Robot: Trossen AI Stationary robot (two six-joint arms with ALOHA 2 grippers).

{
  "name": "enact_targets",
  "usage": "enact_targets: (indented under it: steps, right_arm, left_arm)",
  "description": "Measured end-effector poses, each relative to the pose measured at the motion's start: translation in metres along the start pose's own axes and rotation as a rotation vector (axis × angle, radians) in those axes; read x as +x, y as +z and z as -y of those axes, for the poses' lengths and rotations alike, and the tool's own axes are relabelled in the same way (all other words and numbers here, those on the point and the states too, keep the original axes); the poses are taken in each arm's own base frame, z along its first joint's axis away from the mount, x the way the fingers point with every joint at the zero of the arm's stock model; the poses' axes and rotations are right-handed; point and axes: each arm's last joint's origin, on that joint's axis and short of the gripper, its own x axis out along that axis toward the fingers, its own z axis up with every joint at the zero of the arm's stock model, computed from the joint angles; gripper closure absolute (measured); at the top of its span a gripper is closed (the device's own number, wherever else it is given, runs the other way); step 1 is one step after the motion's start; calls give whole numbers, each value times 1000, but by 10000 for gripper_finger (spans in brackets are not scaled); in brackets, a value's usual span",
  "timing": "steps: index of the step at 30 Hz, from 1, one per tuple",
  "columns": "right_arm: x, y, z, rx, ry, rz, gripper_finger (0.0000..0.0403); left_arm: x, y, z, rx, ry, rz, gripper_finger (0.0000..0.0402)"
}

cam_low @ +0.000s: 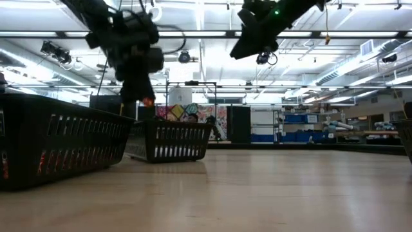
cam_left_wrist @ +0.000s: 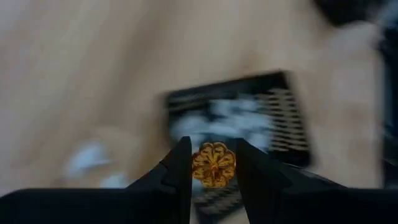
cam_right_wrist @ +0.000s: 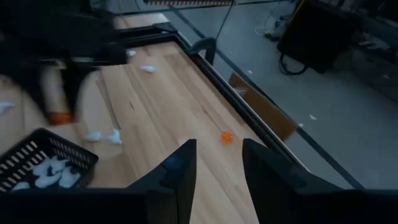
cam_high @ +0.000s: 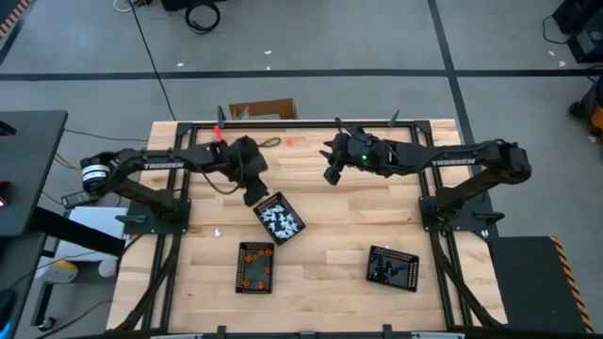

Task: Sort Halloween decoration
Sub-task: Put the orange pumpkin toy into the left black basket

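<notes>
Pinching an orange flower-shaped piece between its two fingers, left end effector hovering by the far rim of the tray of white pieces, at mid-tabletop. Piece judged very light, rigid plastic, lobed at the edge and prone to slip or flick out if the grip slackens; held across its width, which looks the soundest hold. Destination judged to be the tray of orange pieces, just nearer the front edge, with the tray of black pieces well apart to the right. Right end effector raised over the rear half of the tabletop, fingers spread with nothing between them, pointed toward a loose orange piece lying near the rear frame rail. Further loose white pieces noted on the bare wood near the white tray and toward the left rear. Rail close behind the loose orange piece, leaving little room for an approach from that side; open wood on the tabletop side. Almost no gap between the white and orange trays; basket walls stand proud, so a lift over the rim is judged necessary.
</notes>
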Motion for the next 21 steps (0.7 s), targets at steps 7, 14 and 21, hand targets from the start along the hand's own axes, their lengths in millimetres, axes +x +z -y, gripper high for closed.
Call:
enact_targets:
  steps: [7,14,21]
  right_arm:
    - [-21,-13,18,48,-36,67,268]
    - [-39,-14,25,101,-13,180,268]
    - [-39,-15,23,106,33,208,268]
  left_arm:
    - [15,-14,64,131,-262,-98,287]
    - [24,-47,122,264,-379,-213,287]
    - [27,-68,148,365,-213,-149,260]
